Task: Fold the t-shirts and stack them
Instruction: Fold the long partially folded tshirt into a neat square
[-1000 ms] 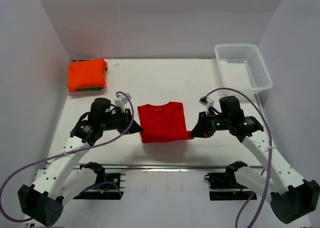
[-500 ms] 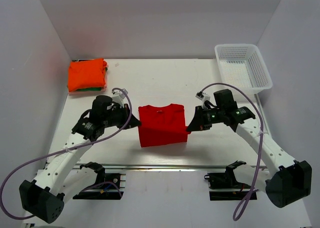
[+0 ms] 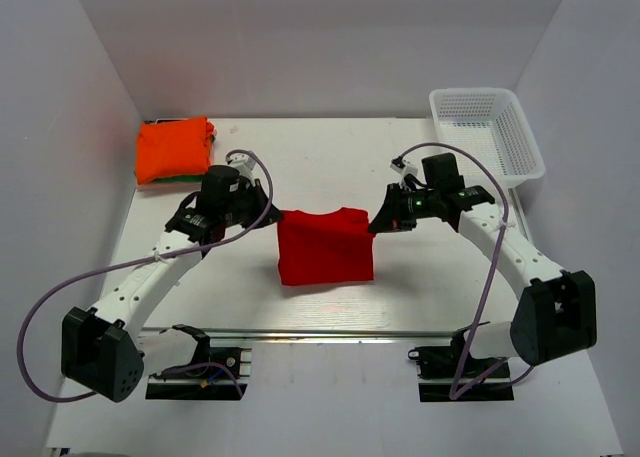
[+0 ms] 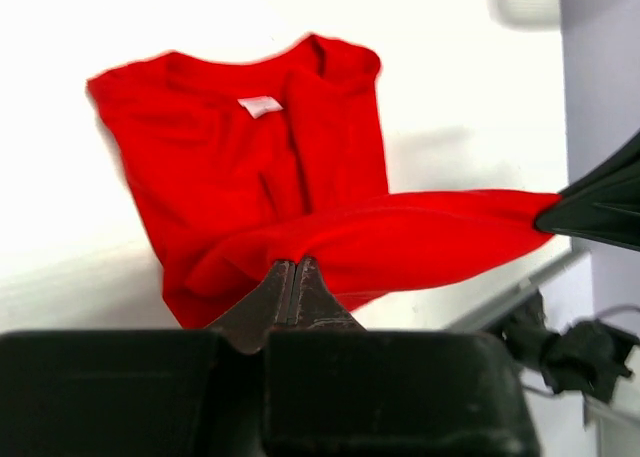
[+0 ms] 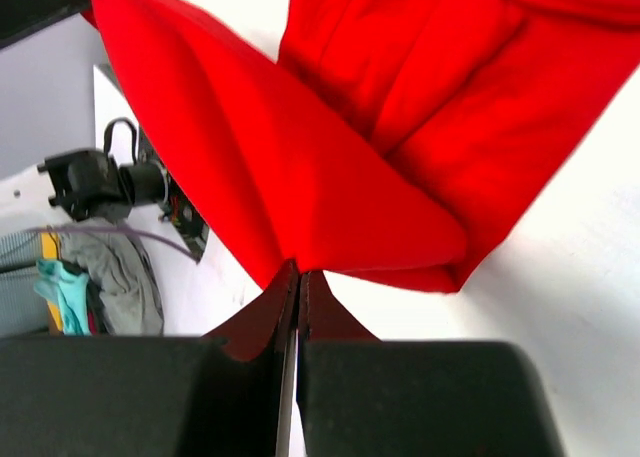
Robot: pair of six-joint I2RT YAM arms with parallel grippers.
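— White desk, white walls on three sides, and plenty of bare surface across the far middle, between the folded orange t-shirt in the far-left corner and the mesh basket far right.

— And dead centre, the red t-shirt! Left claw is pinched tight on one corner of the raised edge, right claw clamped on the other.

— That held edge runs left to right, slung between them (sagging a touch in the left wrist view) over the layer lying flat.

— Collar and white tag face up on the desk, collar toward the far wall, body running back toward the near rail.

— Green cloth peeks out beneath the orange one.
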